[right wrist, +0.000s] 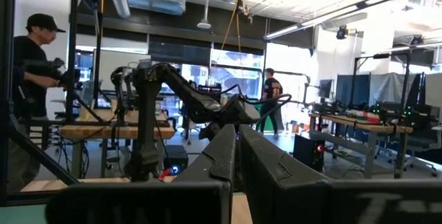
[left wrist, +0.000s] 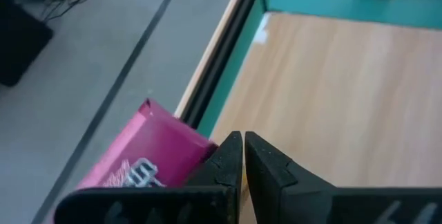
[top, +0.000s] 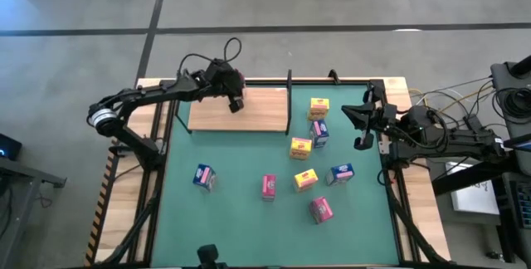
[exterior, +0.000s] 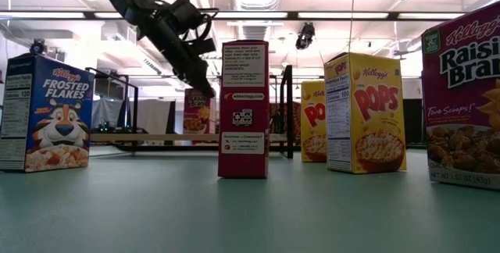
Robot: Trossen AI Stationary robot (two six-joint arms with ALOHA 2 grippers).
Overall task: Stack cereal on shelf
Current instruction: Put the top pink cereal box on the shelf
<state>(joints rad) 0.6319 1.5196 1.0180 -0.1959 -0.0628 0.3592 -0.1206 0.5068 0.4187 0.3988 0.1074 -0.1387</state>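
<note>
Judged step: placement. Left gripper (top: 236, 103) is over the back-left part of the flat light-wood shelf panel with thin black posts (top: 257, 115). In the left wrist view its dark fingers (left wrist: 224, 162) are almost together, only a thin slit between them, and a pink/magenta printed cardboard cereal box (left wrist: 148, 158) sits right beside them near the shelf's back edge. Can't tell whether the box is still pinched or already let go; looks more like released.

Left arm reaches from the tabletop's left edge diagonally across to the shelf, wrist pitched down.

Right gripper (top: 362, 126) waits well to the right of the shelf, above the green mat's right edge. Fingers (right wrist: 221, 151) nearly shut, nothing between them.

Eight more small boxes stand on the mat in front of and right of the shelf: yellow, blue, pink mixed.

Next move, as I read it: confirm the pink box stands free, back the left gripper off without tipping it, then go for the nearest mat box.
</note>
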